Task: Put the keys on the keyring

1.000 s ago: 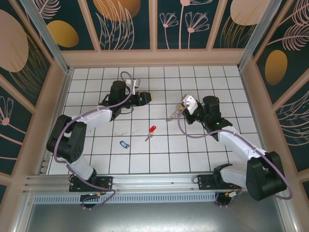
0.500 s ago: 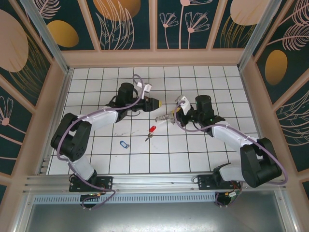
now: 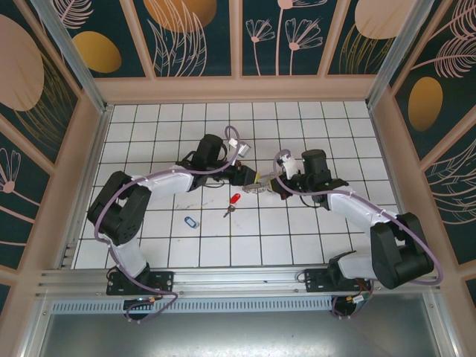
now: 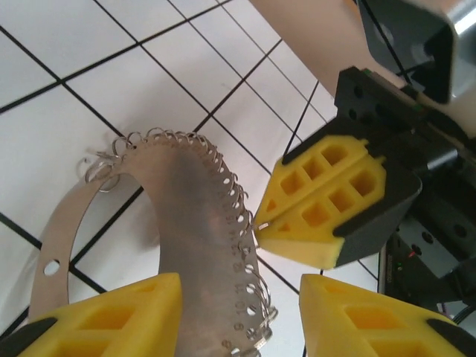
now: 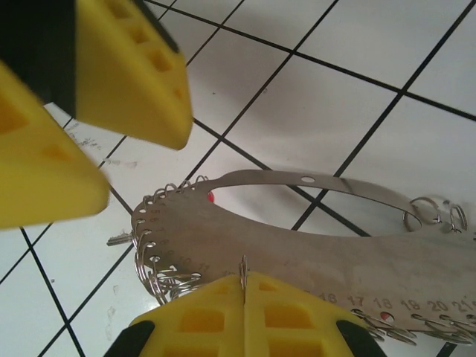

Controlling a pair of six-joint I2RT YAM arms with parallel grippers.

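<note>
The keyring is a flat grey metal crescent with numbered holes and small wire rings along its rim, held above the tiles at mid-table. My right gripper is shut on one of those small rings at the plate's edge. My left gripper is open, its yellow fingers on either side of the keyring's ringed rim, close to the right gripper's pads. A red-headed key and a blue oval key lie on the tiles nearer the arms.
White tiled floor with wooden walls on three sides. Both forearms reach in toward the centre, with cables looping over them. Open tiles lie along the back and at the front middle.
My left gripper has moved a little further right to meet the right gripper. The right gripper has carried the keyring a little toward the front. The keys on the floor have not moved.
</note>
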